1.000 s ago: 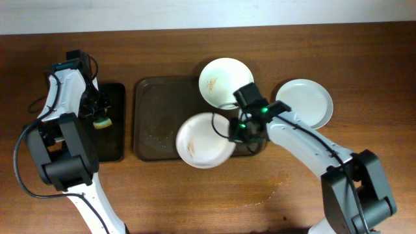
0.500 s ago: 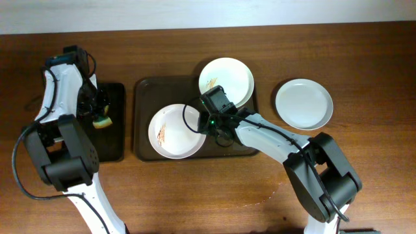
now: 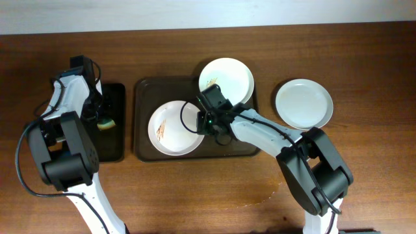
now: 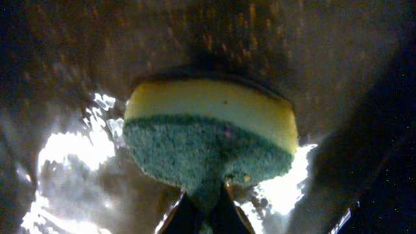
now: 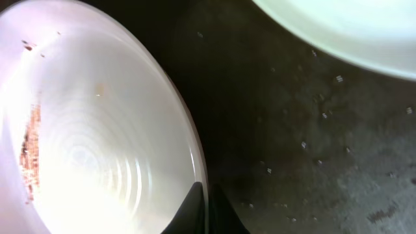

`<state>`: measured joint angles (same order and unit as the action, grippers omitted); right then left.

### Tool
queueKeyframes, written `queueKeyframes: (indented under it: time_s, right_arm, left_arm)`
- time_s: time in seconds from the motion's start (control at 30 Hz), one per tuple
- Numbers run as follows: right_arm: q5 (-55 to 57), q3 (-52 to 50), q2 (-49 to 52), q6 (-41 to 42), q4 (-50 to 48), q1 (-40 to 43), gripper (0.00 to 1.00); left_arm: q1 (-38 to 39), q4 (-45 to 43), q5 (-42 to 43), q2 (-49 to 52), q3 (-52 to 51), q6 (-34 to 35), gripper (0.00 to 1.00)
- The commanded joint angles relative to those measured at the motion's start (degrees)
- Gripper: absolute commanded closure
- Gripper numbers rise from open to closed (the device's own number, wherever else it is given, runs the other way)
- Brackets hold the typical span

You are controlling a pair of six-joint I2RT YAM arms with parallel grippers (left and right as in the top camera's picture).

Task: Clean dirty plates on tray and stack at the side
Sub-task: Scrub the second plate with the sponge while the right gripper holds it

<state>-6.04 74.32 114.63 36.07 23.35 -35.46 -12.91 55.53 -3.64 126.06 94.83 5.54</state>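
Note:
A brownish tray [image 3: 146, 97] lies in the middle of the table. A smeared white plate [image 3: 170, 130] lies on its left-centre part and also shows in the right wrist view [image 5: 97, 143]. My right gripper [image 3: 203, 122] is shut on that plate's right rim [image 5: 203, 195]. A second smeared plate [image 3: 229, 78] sits at the tray's back right corner; its edge shows in the right wrist view [image 5: 351, 32]. A clean white plate [image 3: 303, 103] rests on the table to the right. My left gripper [image 3: 99, 116] is shut on a yellow-green sponge [image 4: 208, 136] over the black tray [image 3: 116, 140].
The narrow black tray at the left is wet and shiny [image 4: 65, 156]. Small crumbs dot the brown tray's floor [image 5: 312, 117]. Bare wooden table [image 3: 195, 195] runs along the front.
My right gripper carried the smeared plate leftward and down onto the tray a second ago; in the last half second it barely moved. The left arm shifted slightly with the sponge.

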Motion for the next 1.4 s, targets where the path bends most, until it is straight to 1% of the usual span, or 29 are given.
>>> queueKeyframes:
  time_s: [0.0,0.03,0.07,0.13,0.17,0.23,0.3,0.47,0.5,0.53,0.6,0.63,0.67,0.7,0.73,0.8,0.83,0.93,0.97,1.03,1.07,1.1,1.13,1.2,1.23,1.27,1.3,1.33,1.37]
  right_arm:
    - [0.2,5.4,0.3,-7.2,4.0,0.0,0.96]
    - [0.7,5.6,0.3,-7.2,4.3,0.6,0.96]
    - [0.4,5.6,0.3,-7.4,4.6,1.5,0.96]
    - [0.5,5.6,0.3,-7.4,4.8,2.6,0.96]
    - [0.4,5.6,0.3,-7.4,4.8,2.9,0.96]
    - [0.3,5.6,0.6,-8.4,4.9,2.9,0.96]
    - [-1.2,5.6,1.9,-8.4,5.0,2.9,0.96]
    - [-3.9,5.6,3.1,-8.2,4.0,2.9,0.96]
    - [-3.8,5.6,3.1,-8.2,3.9,2.9,0.96]
    - [-3.8,5.6,3.1,-8.2,3.8,2.9,0.96]
    - [-3.8,5.6,3.1,-8.2,3.0,2.9,0.96]
    - [-3.9,5.6,3.1,-8.2,3.0,2.9,0.96]
    - [-3.9,5.6,3.1,-8.2,2.9,2.9,0.96]
    - [-3.8,5.6,3.1,-8.2,3.0,2.9,0.96]
    - [-3.8,5.6,3.1,-8.2,3.0,2.9,0.96]
    - [-3.8,5.6,3.2,-8.2,2.8,2.9,0.96]
    - [-3.8,5.6,3.2,-8.2,2.8,2.9,0.96]
    - [-3.9,5.6,3.2,-8.2,2.8,2.9,0.96]
    - [-3.8,5.6,3.2,-7.9,2.8,2.9,0.96]
    - [-3.8,5.6,3.2,-6.0,2.8,2.9,0.96]
    - [-3.8,5.6,3.5,-3.3,2.6,2.9,0.96]
    - [-3.8,5.6,4.0,-1.6,2.1,2.9,0.96]
    - [-4.1,5.6,4.9,-1.0,1.5,2.9,0.96]
    - [-7.0,5.6,7.0,0.9,1.1,2.9,0.96]
    - [-7.7,5.6,7.5,0.9,0.8,2.8,0.96]
    - [-8.4,5.6,7.7,1.1,0.5,2.9,0.90]
    - [-8.4,5.6,7.8,1.1,0.1,2.9,0.77]
    - [-8.3,5.6,7.8,1.9,-0.2,2.8,0.78]
    - [-8.4,5.6,8.1,2.9,-0.4,2.9,0.94]
  left_arm:
    - [-0.3,8.8,6.6,-0.6,8.5,-3.4,0.99]
    - [0.3,12.8,11.3,-1.8,13.0,-7.2,0.99]
    - [1.7,14.6,16.8,-3.6,15.0,-11.4,0.99]
    - [4.4,15.3,22.1,-4.9,15.1,-13.8,0.99]
    - [6.2,15.6,23.0,-4.9,15.0,-14.5,0.99]
    - [13.2,13.9,21.8,-4.9,12.4,-15.5,0.99]
    - [17.0,11.5,15.9,-4.9,8.7,-12.3,0.99]
    - [21.6,5.3,15.5,-4.9,1.7,-8.9,0.99]
    - [22.3,3.0,12.0,-4.9,-1.4,-4.5,0.99]
    - [22.9,1.9,9.4,-4.9,-3.6,-2.6,0.99]
    - [24.0,-1.4,8.0,-4.9,-9.1,-1.6,0.99]
    - [24.3,-2.6,6.6,-4.9,-11.2,0.5,0.99]
    - [24.3,-2.6,4.6,-4.9,-12.7,2.8,0.99]
    - [24.3,-0.8,5.4,-4.9,-13.2,2.8,0.99]
    - [24.3,2.8,7.2,-4.9,-13.2,2.2,0.99]
    - [24.3,8.0,19.1,-4.9,-13.2,-11.3,0.99]
    - [24.3,10.4,20.4,-4.9,-13.2,-14.9,0.99]
    - [24.3,11.6,20.4,-4.9,-13.2,-18.1,0.99]
    - [24.2,9.7,20.3,-4.9,-13.2,-17.2,0.99]
    - [24.2,3.5,16.4,-4.9,-13.2,-7.0,0.99]
    - [24.2,-0.6,9.7,-4.9,-13.2,0.5,0.99]
    - [24.3,-3.8,5.1,-4.9,-13.2,4.1,0.99]
    - [24.3,-6.3,2.3,-4.9,-13.3,5.8,0.99]
    - [24.3,-12.2,-1.9,-4.9,-13.3,5.8,0.99]
    - [24.3,-13.1,-2.3,-4.9,-13.3,5.8,0.99]
    - [24.3,-13.9,-2.4,-4.9,-13.3,5.8,0.99]
    - [24.3,-14.2,-2.4,-4.9,-13.2,5.8,0.99]
    - [24.3,-14.1,-2.1,-4.9,-13.2,5.7,0.99]
    - [24.3,-13.2,-1.1,-4.9,-13.2,5.7,0.99]
